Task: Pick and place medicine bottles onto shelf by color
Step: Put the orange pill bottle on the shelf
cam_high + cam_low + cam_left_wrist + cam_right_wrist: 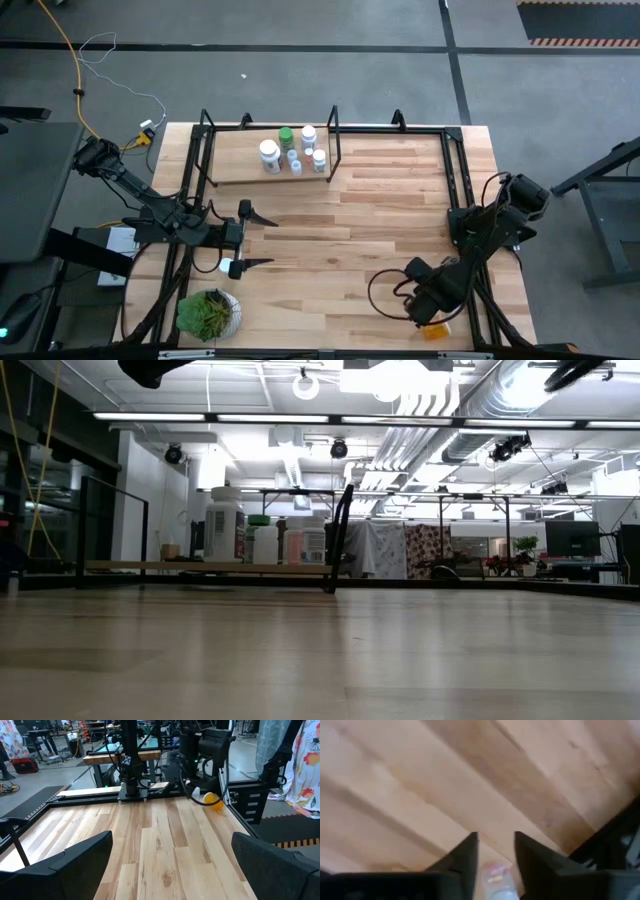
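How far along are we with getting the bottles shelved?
Done: several white-capped white bottles and a green bottle stand on the low light-wood shelf. In hand: the right gripper is low over the table's near right corner, its fingers either side of a pale bottle end; a firm grip is not clear. The orange bottle lies there on its side. The left gripper waits open.

Table [380,230] smooth pale wood planks; shelf [240,172] wood plank, black metal rods.

orange bottle [434,330] half under right arm
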### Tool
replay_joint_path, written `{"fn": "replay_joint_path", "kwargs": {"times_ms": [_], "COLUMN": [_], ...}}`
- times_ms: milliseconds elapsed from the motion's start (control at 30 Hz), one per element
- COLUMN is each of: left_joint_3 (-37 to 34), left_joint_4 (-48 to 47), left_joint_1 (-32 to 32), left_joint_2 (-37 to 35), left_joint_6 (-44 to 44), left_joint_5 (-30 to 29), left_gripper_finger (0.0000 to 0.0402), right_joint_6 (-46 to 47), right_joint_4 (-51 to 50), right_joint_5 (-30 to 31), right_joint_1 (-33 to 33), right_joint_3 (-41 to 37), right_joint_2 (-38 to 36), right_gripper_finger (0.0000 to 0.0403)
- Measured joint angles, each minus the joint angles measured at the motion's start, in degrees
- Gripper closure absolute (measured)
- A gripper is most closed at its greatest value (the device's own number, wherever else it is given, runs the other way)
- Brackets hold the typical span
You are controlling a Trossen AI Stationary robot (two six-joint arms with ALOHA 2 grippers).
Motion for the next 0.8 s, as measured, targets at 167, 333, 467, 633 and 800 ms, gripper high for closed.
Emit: {"fn": "replay_joint_path", "kwargs": {"times_ms": [167, 333, 467, 633, 800], "left_joint_3": [0.0, 0.0, 0.0, 0.0, 0.0], "left_joint_4": [0.0, 0.1, 0.2, 0.2, 0.1], "left_joint_1": [0.0, 0.0, 0.0, 0.0, 0.0], "left_joint_2": [0.0, 0.0, 0.0, 0.0, 0.0], "left_joint_6": [0.0, 0.0, 0.0, 1.2, 2.1], "left_joint_5": [0.0, -0.1, -1.3, -1.5, -1.5], "left_gripper_finger": [0.0002, 0.0002, 0.0002, 0.0002, 0.0002], "right_joint_6": [-7.5, -8.6, -1.1, 3.9, 0.7], "right_joint_4": [6.3, 15.0, 18.9, 17.2, 4.7], "right_joint_5": [-2.9, -6.9, -8.2, -8.6, -7.8], "right_joint_1": [0.0, 0.0, 0.7, 3.0, 3.9], "right_joint_3": [0.0, 0.0, 0.0, 0.9, 8.5], "right_joint_2": [0.0, 0.0, 0.0, 0.2, 4.1], "right_gripper_finger": [0.0165, 0.0088, 0.0074, 0.0073, 0.0073]}}
